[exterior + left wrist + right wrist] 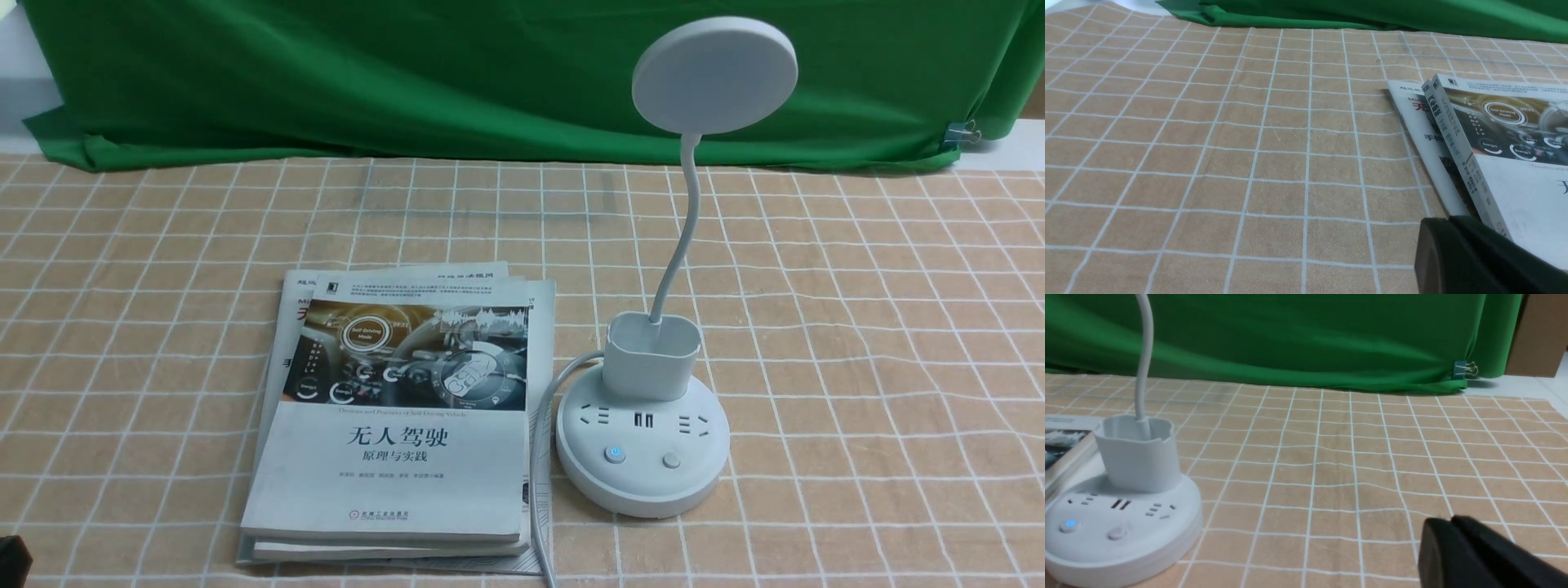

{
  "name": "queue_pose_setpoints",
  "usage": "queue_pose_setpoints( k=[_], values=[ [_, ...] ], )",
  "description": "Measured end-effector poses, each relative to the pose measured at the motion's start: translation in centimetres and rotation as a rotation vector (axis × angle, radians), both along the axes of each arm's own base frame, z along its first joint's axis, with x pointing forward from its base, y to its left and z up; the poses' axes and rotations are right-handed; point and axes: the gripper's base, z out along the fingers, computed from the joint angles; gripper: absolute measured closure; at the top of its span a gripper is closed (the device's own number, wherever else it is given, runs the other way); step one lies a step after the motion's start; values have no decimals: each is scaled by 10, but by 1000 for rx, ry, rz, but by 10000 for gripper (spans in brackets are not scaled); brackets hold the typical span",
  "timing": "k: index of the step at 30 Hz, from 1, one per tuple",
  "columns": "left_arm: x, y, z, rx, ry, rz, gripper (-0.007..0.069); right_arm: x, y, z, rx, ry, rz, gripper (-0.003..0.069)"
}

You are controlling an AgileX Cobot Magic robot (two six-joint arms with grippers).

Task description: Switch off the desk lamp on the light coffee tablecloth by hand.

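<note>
We see the desk lamp point(642, 441) at 3 o'clock of the books point(400, 425) on the light coffee tablecloth point(857, 327), buttons facing us for reach; both grippers' jaws shut.

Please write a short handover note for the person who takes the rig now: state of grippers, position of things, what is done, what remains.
Left gripper: raised beside the books, touching nothing; jaws shut.
Right gripper: above bare light coffee tablecloth, apart from the desk lamp; jaws shut.
Lamp stands right of the books; its left button glows blue.
Done: nothing visible.
Left: press the lamp's button.
</note>
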Motion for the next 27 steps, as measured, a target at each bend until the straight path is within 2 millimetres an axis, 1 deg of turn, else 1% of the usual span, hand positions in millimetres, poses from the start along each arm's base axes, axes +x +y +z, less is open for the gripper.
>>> queue_pose_setpoints(
  k=[10,16,27],
  values=[
    [0,0,0,0,0,0,620,0,0,0,-2,5,0,614],
    [0,0,0,0,0,0,620,0,0,0,-3,5,-1,585],
    [0,0,0,0,0,0,620,0,0,-1,-2,8,-1,559]
  ],
)
